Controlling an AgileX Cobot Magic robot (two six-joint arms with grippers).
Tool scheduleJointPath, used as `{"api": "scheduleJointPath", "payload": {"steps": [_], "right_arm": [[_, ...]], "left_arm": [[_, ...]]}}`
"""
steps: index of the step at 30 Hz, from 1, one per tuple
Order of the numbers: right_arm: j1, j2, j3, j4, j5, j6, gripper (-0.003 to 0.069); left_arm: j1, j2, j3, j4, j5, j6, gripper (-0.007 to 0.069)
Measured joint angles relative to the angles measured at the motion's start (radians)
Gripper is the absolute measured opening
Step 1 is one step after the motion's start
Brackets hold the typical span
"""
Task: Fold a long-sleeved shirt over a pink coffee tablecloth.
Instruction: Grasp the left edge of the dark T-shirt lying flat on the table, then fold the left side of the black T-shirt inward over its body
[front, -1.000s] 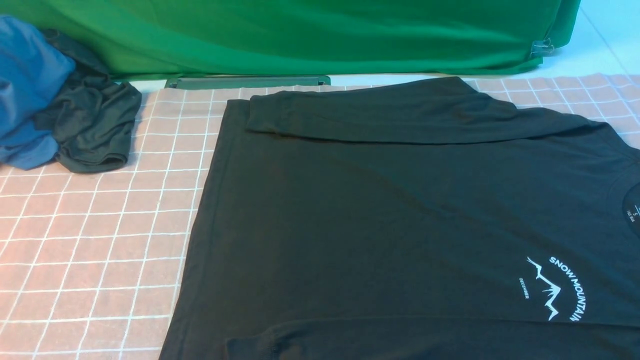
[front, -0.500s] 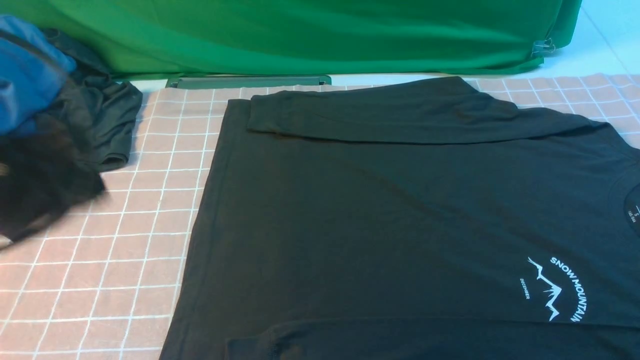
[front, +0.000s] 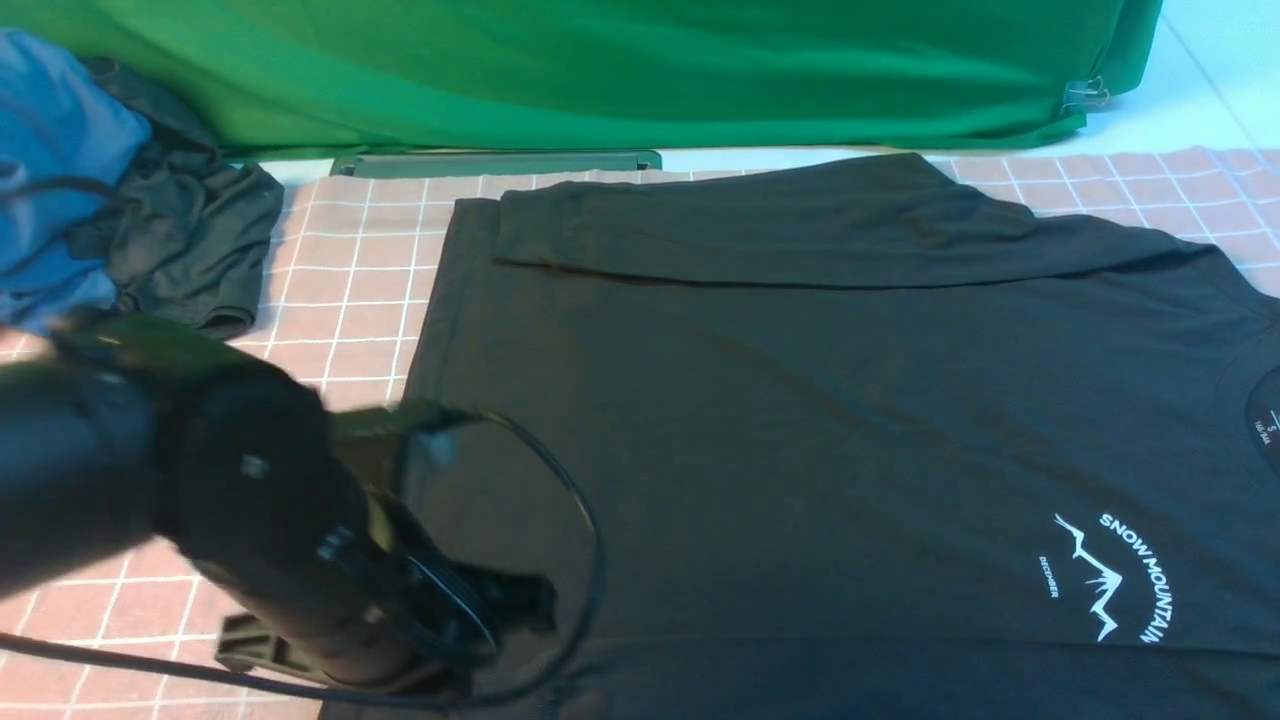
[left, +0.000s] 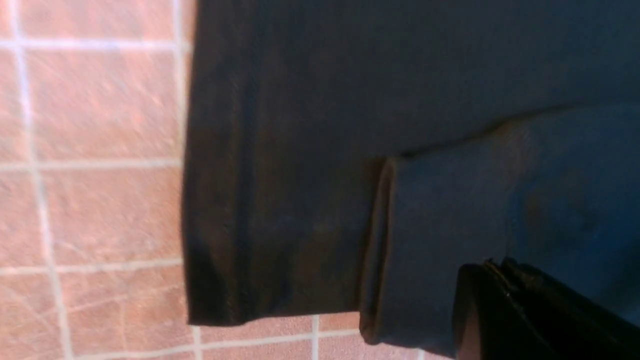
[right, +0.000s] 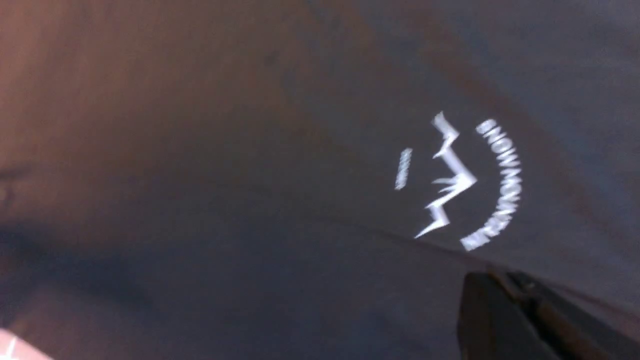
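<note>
The long-sleeved shirt (front: 800, 400) lies flat and black on the pink coffee tablecloth (front: 330, 260), white mountain print (front: 1110, 575) at near right. Its far sleeve (front: 800, 225) is folded across the body. My left gripper (front: 525, 605) hovers, blurred, over the shirt's near left corner. In the left wrist view the left gripper (left: 495, 270) is shut above the near sleeve, just past the cuff (left: 385, 250) and hem. The right gripper (right: 500, 280) is shut over the shirt beside the print (right: 460, 185), at the sleeve's edge. I see no cloth between its tips.
A blue garment (front: 50, 130) and a dark grey-green garment (front: 190, 240) are piled at the far left. A green backdrop cloth (front: 600, 70) hangs along the back, with a green bar (front: 500, 163) below it and a metal clip (front: 1085, 95) at its right end.
My left arm has swept in from the left edge to above the shirt's near left corner. The shirt and the pile have not shifted.
</note>
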Motion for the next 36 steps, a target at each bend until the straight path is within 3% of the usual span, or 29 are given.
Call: {"api": "scheduleJointPath", "payload": {"steps": [5, 9, 11, 17, 19, 22, 23, 25, 28, 36], "right_arm": [[0.061, 0.022, 0.012, 0.054, -0.077, 0.0, 0.0039], [0.086, 0.022, 0.016, 0.071, -0.132, 0.0, 0.0039], [0.092, 0.022, 0.02, 0.074, -0.159, -0.001, 0.0039], [0.092, 0.022, 0.02, 0.076, -0.197, -0.001, 0.0039], [0.092, 0.022, 0.02, 0.076, -0.201, -0.001, 0.0039], [0.092, 0.022, 0.02, 0.076, -0.202, -0.001, 0.0039], [0.092, 0.022, 0.02, 0.077, -0.202, -0.001, 0.0039], [0.092, 0.022, 0.02, 0.077, -0.202, -0.001, 0.0039], [0.092, 0.022, 0.02, 0.077, -0.203, -0.002, 0.0039], [0.092, 0.022, 0.02, 0.077, -0.206, -0.002, 0.0039]], "left_arm": [[-0.008, 0.069, 0.001, 0.059, -0.019, -0.003, 0.0127], [-0.008, 0.101, 0.001, 0.088, -0.057, 0.005, 0.0278], [-0.008, 0.131, 0.001, 0.107, -0.103, 0.029, 0.0395], [-0.008, 0.213, 0.001, 0.109, -0.156, 0.056, 0.0497], [-0.008, 0.231, -0.002, 0.107, -0.16, 0.068, 0.0491], [-0.008, 0.238, -0.008, 0.098, -0.158, 0.09, 0.0414], [-0.009, 0.24, -0.008, 0.088, -0.158, 0.1, 0.0363], [-0.013, 0.239, -0.01, 0.07, -0.161, 0.126, 0.0188], [-0.016, 0.226, -0.01, 0.066, -0.152, 0.155, 0.0049], [-0.016, 0.106, -0.053, 0.08, -0.022, 0.163, 0.0031]]}}
